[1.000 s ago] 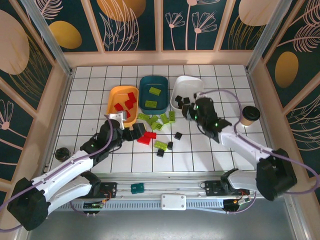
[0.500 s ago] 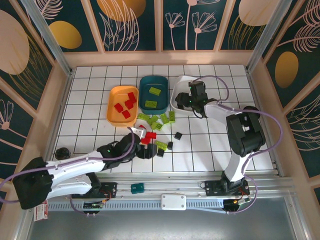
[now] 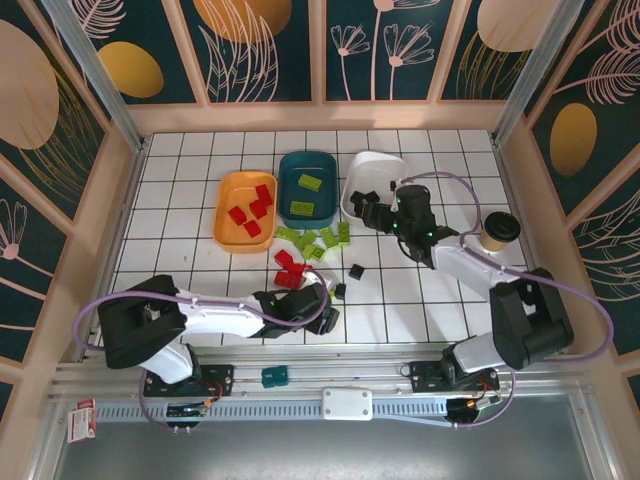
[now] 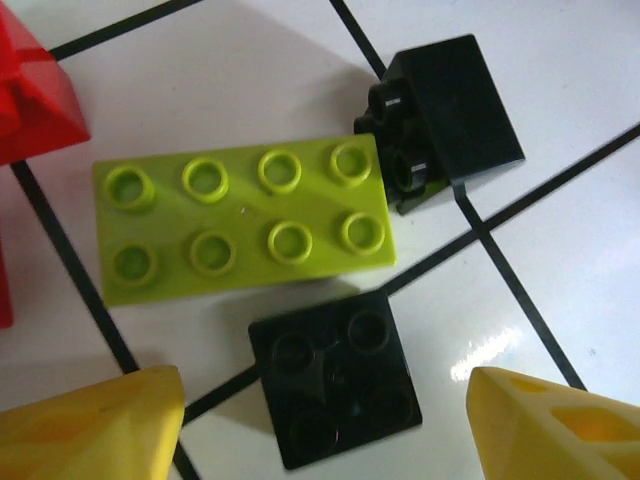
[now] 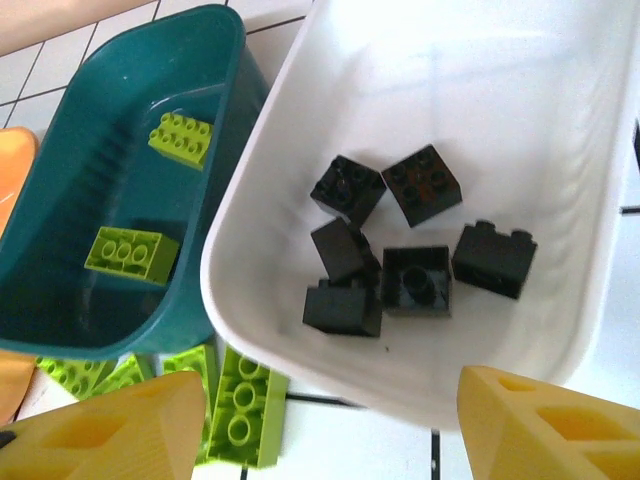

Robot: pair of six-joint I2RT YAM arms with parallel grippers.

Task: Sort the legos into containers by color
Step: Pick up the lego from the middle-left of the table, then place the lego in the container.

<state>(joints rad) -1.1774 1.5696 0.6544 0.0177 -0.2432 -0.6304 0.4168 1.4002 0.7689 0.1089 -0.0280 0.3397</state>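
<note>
— Why straddle that small black plastic brick (image 4: pixel 335 385) by the desk's (image 3: pixel 390 310) near edge?
— My left gripper (image 4: pixel 320 430) is spread to pinch it; my right gripper (image 5: pixel 325 430), spread and empty, hangs over the white plastic tray (image 5: pixel 560 130) of black bricks (image 5: pixel 415 280).

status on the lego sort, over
Left gripper open over black brick. Right gripper open above white tray, six black bricks inside. Lime brick right beside target.

- Three trays are sitting together: orange-yellow tray (image 3: pixel 224 200), dark teal tray (image 3: pixel 325 205), white tray (image 3: pixel 375 168)
- Six black bricks (image 5: pixel 421 185) are lying in the white one
- Two lime bricks (image 5: pixel 130 250) are lying in the teal one
- Four red bricks (image 3: pixel 258 208) are showing in the orange-yellow one
- One paper cup (image 3: pixel 497 232) is standing far right
</note>
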